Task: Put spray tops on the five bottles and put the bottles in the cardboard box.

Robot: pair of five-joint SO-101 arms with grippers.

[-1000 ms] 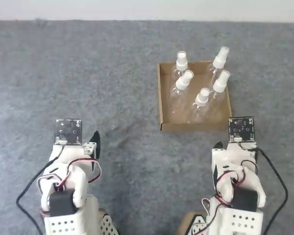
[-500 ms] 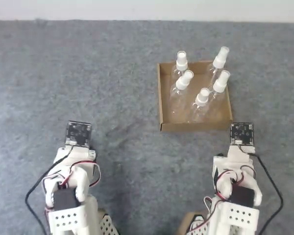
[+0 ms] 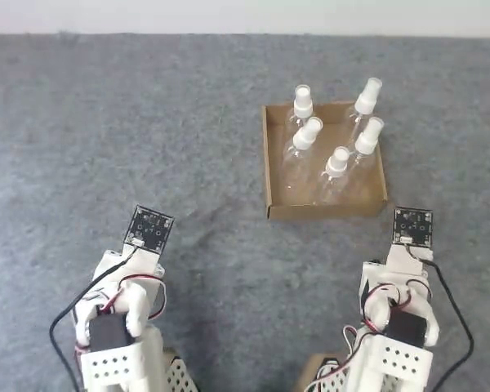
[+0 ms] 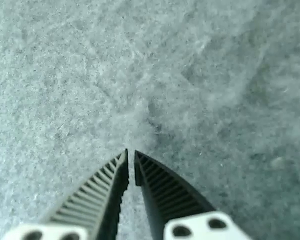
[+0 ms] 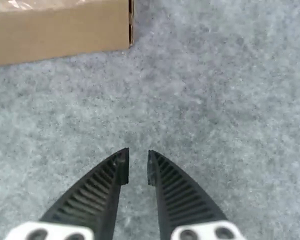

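The cardboard box [image 3: 327, 210] sits on the grey carpet at the right of centre. Several clear bottles [image 3: 309, 145] with white spray tops [image 3: 367, 96] stand inside it, close together. Both arms are folded back at the near edge, well short of the box. My left gripper [image 4: 131, 154] hovers over bare carpet, shut with nothing in it. My right gripper [image 5: 137, 157] also hangs over carpet, its tips a narrow gap apart and holding nothing. The box's brown front wall [image 5: 60, 32] lies ahead of it.
Grey carpet [image 3: 147, 122] covers the whole table, with wide free room left of the box. A pale wall strip runs along the far edge. The arm bases [image 3: 114, 359] and their cables occupy the near corners.
Both arms have drawn back toward the near edge. The left wrist has swung right and its black finger has tucked under the camera board. The box and bottles have not moved.
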